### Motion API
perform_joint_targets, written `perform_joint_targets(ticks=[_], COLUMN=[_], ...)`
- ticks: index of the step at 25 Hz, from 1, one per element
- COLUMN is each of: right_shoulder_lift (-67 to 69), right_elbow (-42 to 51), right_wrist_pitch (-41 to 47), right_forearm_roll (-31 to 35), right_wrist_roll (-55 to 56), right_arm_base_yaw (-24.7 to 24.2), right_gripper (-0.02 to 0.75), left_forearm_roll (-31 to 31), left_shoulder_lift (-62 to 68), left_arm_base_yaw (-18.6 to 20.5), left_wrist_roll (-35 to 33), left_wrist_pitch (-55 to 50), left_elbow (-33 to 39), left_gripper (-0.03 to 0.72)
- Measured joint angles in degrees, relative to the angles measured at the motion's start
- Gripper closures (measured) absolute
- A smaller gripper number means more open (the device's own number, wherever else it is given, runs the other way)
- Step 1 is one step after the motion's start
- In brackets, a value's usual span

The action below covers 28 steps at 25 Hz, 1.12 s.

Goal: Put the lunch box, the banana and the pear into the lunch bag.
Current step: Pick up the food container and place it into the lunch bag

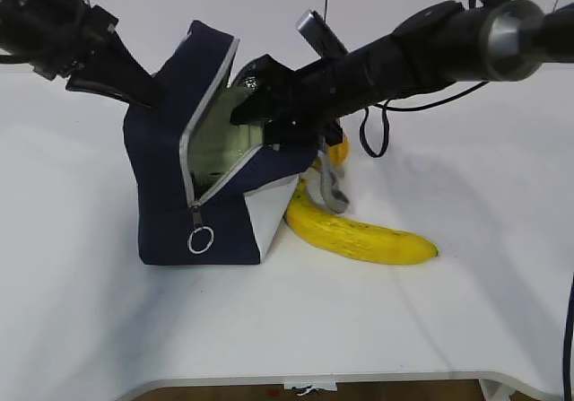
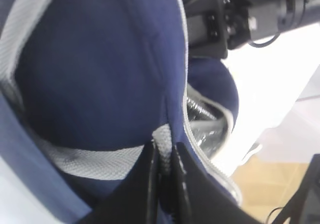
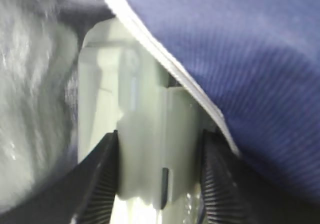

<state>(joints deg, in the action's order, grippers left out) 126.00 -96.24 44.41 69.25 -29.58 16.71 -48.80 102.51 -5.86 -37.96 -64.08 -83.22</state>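
- Lunch bag (image 1: pixel 193 199) stood on the table (image 1: pixel 430 320), mouth open.
- Left pincer (image 2: pixel 164 171) pinched the bag's fabric edge.
- Right pincer (image 3: pixel 159 176) gripped the lunch box (image 3: pixel 145 134) inside the bag's mouth.
- Banana (image 1: pixel 359 232) lay beside the bag.

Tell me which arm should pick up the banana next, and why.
Probably the right. The banana lies on the right side of the table, below the right gripper, which first has to release the lunch box inside the lunch bag. The left gripper is pinching the bag's edge, holding it open.
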Motion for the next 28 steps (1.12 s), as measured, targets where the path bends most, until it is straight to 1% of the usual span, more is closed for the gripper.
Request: perform_joint_targets(ticks=[5, 13, 23, 26, 28], right_shoulder_lift=[1.27, 2.06, 2.91, 2.99, 2.99], right_elbow=[0.0, -0.11, -0.11, -0.11, -0.11], right_wrist_pitch=[-1.15, -3.09, -3.0, -2.76, -2.29], right_forearm_roll=[0.51, 1.13, 1.68, 1.56, 1.22], right_wrist_roll=[0.0, -1.08, -1.54, -1.54, -1.54], right_arm_base_yaw=[0.0, 0.13, 0.13, 0.13, 0.13], right_gripper=[0.388, 0.388, 0.386, 0.365, 0.337], left_forearm_roll=[2.14, 2.02, 2.02, 2.02, 2.02], left_shoulder_lift=[0.55, 3.34, 3.68, 3.68, 3.68], left_arm_base_yaw=[0.0, 0.0, 0.0, 0.0, 0.0], left_wrist_roll=[0.0, -0.03, -0.03, -0.03, -0.03], left_wrist_pitch=[-0.24, -0.47, -0.47, -0.47, -0.47], left_elbow=[-0.22, -0.22, -0.22, -0.22, -0.22], left_gripper=[0.674, 0.674, 0.674, 0.675, 0.675])
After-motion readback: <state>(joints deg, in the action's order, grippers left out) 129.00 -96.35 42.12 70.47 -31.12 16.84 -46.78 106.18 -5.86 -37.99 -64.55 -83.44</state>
